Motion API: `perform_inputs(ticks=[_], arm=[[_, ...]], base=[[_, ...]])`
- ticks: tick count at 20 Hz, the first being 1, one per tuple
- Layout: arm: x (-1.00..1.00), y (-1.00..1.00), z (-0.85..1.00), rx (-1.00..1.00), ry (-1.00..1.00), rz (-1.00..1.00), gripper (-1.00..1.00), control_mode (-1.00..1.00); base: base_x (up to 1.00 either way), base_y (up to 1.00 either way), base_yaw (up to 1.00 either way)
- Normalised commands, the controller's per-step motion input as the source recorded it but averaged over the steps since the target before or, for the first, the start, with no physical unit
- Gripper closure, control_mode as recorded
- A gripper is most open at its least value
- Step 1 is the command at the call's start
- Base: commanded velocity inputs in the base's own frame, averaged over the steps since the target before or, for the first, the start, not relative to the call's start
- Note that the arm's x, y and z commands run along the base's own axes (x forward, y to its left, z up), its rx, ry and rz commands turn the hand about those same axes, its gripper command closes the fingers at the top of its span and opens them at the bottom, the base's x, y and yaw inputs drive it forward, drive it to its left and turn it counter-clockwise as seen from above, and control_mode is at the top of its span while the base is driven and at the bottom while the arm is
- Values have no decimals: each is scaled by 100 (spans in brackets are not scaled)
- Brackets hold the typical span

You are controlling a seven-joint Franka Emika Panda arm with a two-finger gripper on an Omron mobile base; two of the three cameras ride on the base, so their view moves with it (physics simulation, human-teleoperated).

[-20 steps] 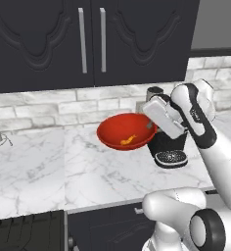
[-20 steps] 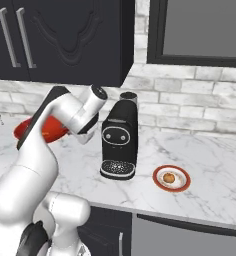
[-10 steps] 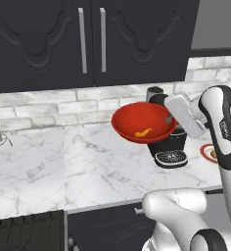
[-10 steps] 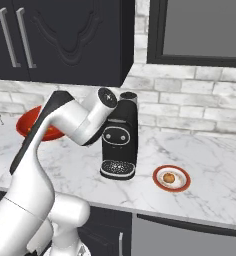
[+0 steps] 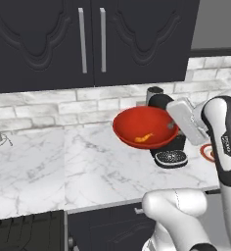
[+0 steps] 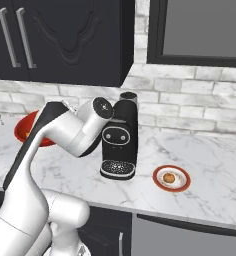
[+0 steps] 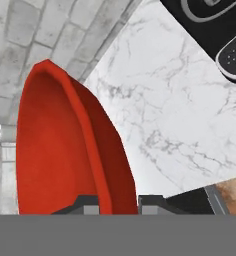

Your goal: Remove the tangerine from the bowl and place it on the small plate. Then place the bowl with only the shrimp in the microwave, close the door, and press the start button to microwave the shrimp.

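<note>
Holding shrimp [image 5: 144, 138], bowl [image 5: 137, 122] clamped by end effector [image 7: 119, 206]; tangerine [image 6: 168, 177] on small plate [image 6: 183, 184].

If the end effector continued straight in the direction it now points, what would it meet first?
The end effector grips the bowl by its rim, so the bowl itself lies directly ahead. Beyond it comes probably the marble counter near the brick wall; depth is unclear.

- A white marble counter [image 5: 63, 166] runs across the lower half of the left base view.
- A pale grey brick backsplash [image 5: 63, 105] lines the wall behind it.
- Dark upper cabinets [image 5: 88, 39] with vertical silver handles [image 5: 81, 39] fill the top.
- A black coffee machine [image 6: 121, 137] stands mid-frame in the right base view.
</note>
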Motion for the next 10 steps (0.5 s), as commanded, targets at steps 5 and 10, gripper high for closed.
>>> perform_inputs(ticks=[5,10], arm=[[-4,1,-1,0,0,0,100,100],[0,0,0,0,0,0,100,100]], base=[[-46,-11,-4],[-83,-19,-19]])
